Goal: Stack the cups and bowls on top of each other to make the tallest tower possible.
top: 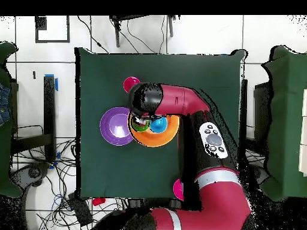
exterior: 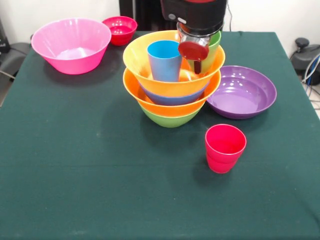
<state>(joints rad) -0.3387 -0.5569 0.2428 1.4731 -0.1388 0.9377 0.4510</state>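
The tower [exterior: 172, 102] stands mid-table: a green bowl [exterior: 170, 119] as base, then an orange bowl [exterior: 150, 100], a blue bowl [exterior: 172, 97] and a second orange bowl [exterior: 145, 70] on top. A light blue cup [exterior: 165, 60] stands upright inside the top bowl. A green cup [exterior: 214, 45] is in the same bowl at its right, partly hidden behind my gripper [exterior: 196, 57]. The gripper hangs just over the bowl, against the green cup. A red cup [exterior: 225, 148] stands alone in front of the tower. In the overhead view the gripper [top: 143, 118] covers the green cup [top: 140, 124].
A wide purple bowl [exterior: 242, 92] lies right of the tower, touching it. A large pink bowl [exterior: 71, 45] and a small red bowl [exterior: 120, 29] stand at the far left corner. The arm [top: 192, 114] crosses the table in the overhead view.
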